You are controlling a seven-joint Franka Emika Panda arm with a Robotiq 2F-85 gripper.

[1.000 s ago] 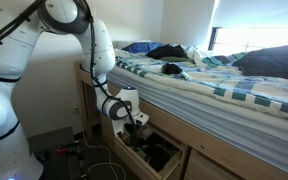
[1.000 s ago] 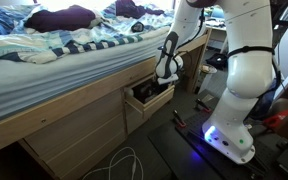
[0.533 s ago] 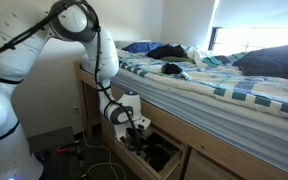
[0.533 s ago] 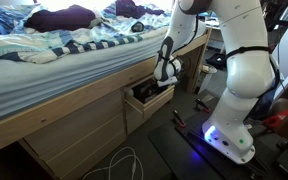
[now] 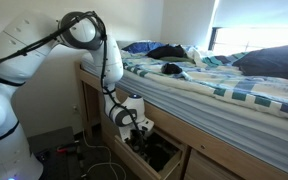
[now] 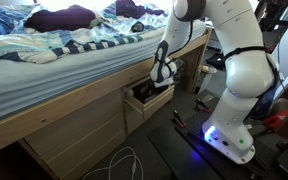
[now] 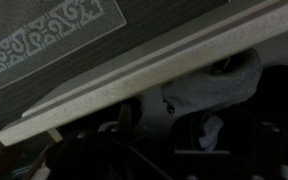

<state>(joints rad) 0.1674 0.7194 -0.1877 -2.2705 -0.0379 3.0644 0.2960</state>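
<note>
An open wooden drawer (image 5: pixel 156 157) sticks out from under the bed frame in both exterior views, and its front panel (image 6: pixel 149 100) faces the room. My gripper (image 5: pixel 141 127) hangs just above the drawer's far end, and I also see the gripper (image 6: pixel 161 80) over the drawer's top edge. It appears open and holds nothing. In the wrist view the drawer's pale front edge (image 7: pixel 134 70) runs across the picture. Behind it, a grey garment (image 7: pixel 216 82) lies in the dark interior. The fingers are too dark to make out there.
The bed (image 5: pixel 224 85) with a striped blanket and dark clothes on top overhangs the drawer. A closed drawer panel (image 6: pixel 64 140) sits beside the open one. Cables (image 6: pixel 119 165) lie on the floor. The robot's base (image 6: pixel 234 125) stands close by. A patterned rug (image 7: pixel 54 35) covers the floor.
The arm's elbow has swung toward the bed. The gripper has dropped a little lower and closer to the open drawer. Nothing was taken hold of.
</note>
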